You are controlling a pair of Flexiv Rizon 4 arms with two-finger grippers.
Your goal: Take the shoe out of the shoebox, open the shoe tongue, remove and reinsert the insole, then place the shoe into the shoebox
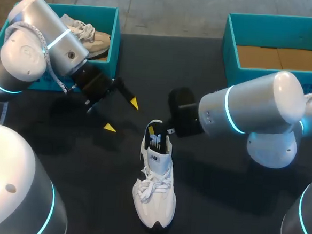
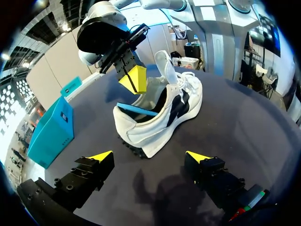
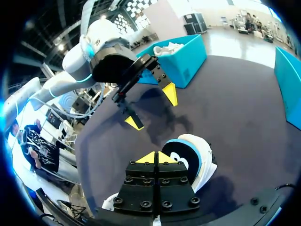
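Observation:
A white shoe (image 1: 154,194) with dark side marks lies on the dark table, toe towards the front edge, its tongue (image 2: 165,67) raised. My right gripper (image 3: 155,157) is shut, its yellow tips pressed together right over the heel opening (image 3: 190,154), where a blue insole edge (image 2: 137,109) shows. I see nothing held between its fingers. In the left wrist view the same right gripper (image 2: 133,79) hangs above the shoe (image 2: 162,117). My left gripper (image 1: 122,115) stands open to the left of the shoe, apart from it, its own tips wide (image 2: 149,156).
A teal shoebox (image 1: 113,25) at the back left holds another pale shoe (image 1: 92,36). A second teal shoebox (image 1: 232,39) with a brown cardboard floor stands at the back right. My right arm (image 1: 253,110) lies across the table's right side.

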